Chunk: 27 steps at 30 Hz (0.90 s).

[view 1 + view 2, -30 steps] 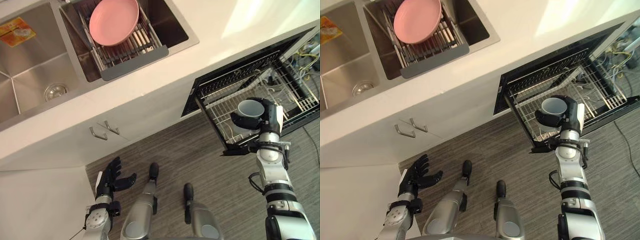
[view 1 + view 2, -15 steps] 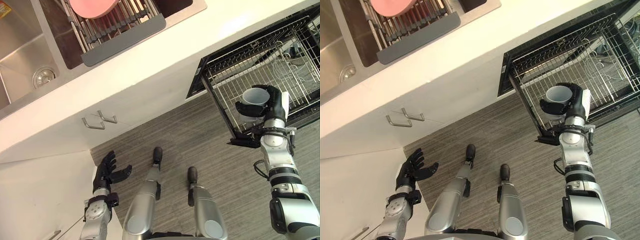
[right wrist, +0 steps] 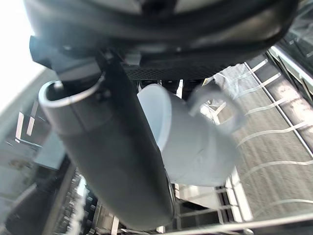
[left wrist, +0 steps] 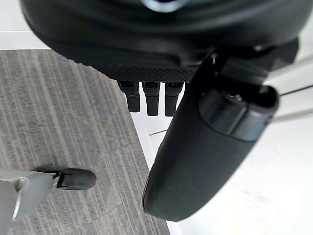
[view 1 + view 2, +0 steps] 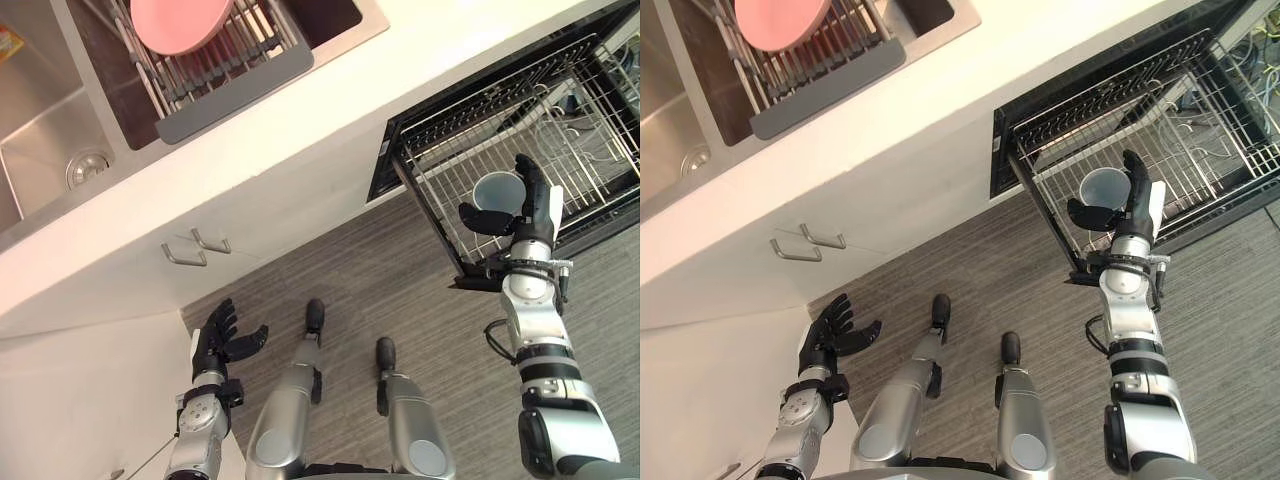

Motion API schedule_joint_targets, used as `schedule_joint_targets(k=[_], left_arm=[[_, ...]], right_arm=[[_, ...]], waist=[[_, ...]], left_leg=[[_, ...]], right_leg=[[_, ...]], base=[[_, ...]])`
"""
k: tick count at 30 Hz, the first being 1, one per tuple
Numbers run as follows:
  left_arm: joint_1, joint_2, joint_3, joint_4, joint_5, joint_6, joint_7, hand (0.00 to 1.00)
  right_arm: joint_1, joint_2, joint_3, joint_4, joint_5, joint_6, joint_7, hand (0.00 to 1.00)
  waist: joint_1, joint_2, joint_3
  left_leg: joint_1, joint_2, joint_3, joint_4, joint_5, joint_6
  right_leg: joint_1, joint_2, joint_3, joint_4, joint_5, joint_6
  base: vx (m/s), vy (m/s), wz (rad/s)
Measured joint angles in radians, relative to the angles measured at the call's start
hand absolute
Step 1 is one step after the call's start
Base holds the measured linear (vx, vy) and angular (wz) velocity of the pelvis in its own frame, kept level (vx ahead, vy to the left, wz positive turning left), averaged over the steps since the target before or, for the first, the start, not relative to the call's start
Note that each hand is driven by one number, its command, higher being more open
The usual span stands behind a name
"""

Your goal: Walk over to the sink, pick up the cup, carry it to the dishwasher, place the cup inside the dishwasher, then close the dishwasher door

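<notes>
Right hand [image 5: 528,224] has fingers straight and thumb spread, not clamped, with the cup [image 5: 496,190] between them over the near edge of the pulled-out rack [image 5: 450,150]; left hand [image 5: 222,342] hangs open, low at the left. Cup looks light, rigid and smooth-walled, so probably slippery and liable to tip on wires; take hold round the body, thumb opposite fingers. Its base is hidden by the thumb, so contact with the rack cannot be confirmed, and the rack's right end is cut off.

Head stereo pair looks down, sharing sink [image 5: 40,135], dishwasher [image 5: 382,172]; wrist cameras very close.
</notes>
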Motion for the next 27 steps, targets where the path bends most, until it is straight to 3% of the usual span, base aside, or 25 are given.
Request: schedule_joint_targets(k=[8, 16, 27], left_arm=[[-0.003, 0.0, 0.008, 0.034, 0.003, 0.019, -0.008, 0.9], [0.02, 0.0, 0.028, 0.078, 0.019, 0.039, -0.042, 0.9], [0.101, -0.001, 0.037, 0.115, 0.081, 0.046, -0.062, 0.9]], right_arm=[[0.167, 0.08, -0.048, -0.213, 0.006, -0.001, 0.012, 0.9], [0.354, 0.181, -0.057, -0.363, 0.068, -0.057, 0.101, 0.9], [0.47, 0.232, -0.036, -0.367, 0.066, -0.055, 0.138, 0.9]], waist=[[-0.024, -0.017, -0.008], [-0.03, -0.09, -0.083], [-0.024, -0.078, -0.191]], left_leg=[[0.051, 0.02, 0.015, 0.0, -0.012, -0.01], [0.11, 0.02, 0.01, 0.0, -0.035, -0.016], [0.151, -0.005, -0.03, -0.004, -0.053, -0.015]], right_leg=[[0.073, 0.018, 0.012, -0.06, 0.028, -0.006], [0.158, 0.016, 0.002, -0.106, 0.029, -0.008], [0.218, -0.005, -0.042, -0.109, 0.007, -0.007]], base=[[0.01, -0.05, -0.06], [0.03, -0.04, 0.03], [0.0, -0.012, 0.13]])
